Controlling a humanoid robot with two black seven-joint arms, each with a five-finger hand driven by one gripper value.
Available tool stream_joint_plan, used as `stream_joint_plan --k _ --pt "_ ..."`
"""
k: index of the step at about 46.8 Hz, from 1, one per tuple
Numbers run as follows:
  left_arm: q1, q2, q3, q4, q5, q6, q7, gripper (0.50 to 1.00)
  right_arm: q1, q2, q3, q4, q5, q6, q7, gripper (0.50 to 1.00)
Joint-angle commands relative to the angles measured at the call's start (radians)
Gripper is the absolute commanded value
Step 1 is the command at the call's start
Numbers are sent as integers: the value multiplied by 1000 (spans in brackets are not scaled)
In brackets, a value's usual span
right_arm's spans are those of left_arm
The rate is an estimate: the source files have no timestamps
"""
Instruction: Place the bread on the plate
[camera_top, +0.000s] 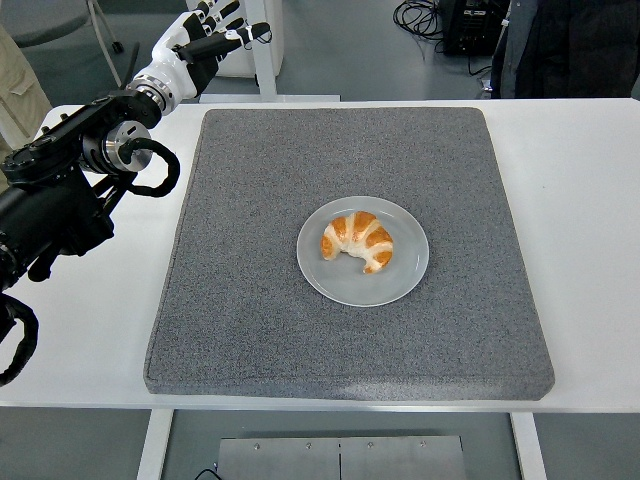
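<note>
A golden croissant (357, 240) lies on a round grey plate (395, 283) near the middle of the grey mat (250, 280). My left arm comes in from the left edge, and its white hand (205, 38) is raised beyond the mat's far left corner with fingers spread and holding nothing. It is far from the plate. The right arm is out of view.
The mat lies on a white table (590, 220). A person in dark clothes (570, 45) stands at the top right, and a beige sleeve (18, 85) shows at the far left. Cables and a dark box (455, 22) lie on the floor behind.
</note>
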Motion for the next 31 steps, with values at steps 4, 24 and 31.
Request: stream_joint_plan --k 4,24,31 --pt "0 -39 -16 75 -51 -46 16 1000 0 0 0 0 0 0 0 1000" --pt "45 -114 -160 129 -113 -69 28 1000 -5 0 2 21 -2 12 0 1000" --pt "51 -113 -160 129 -113 -69 28 1000 -5 0 0 72 -2 11 0 1000"
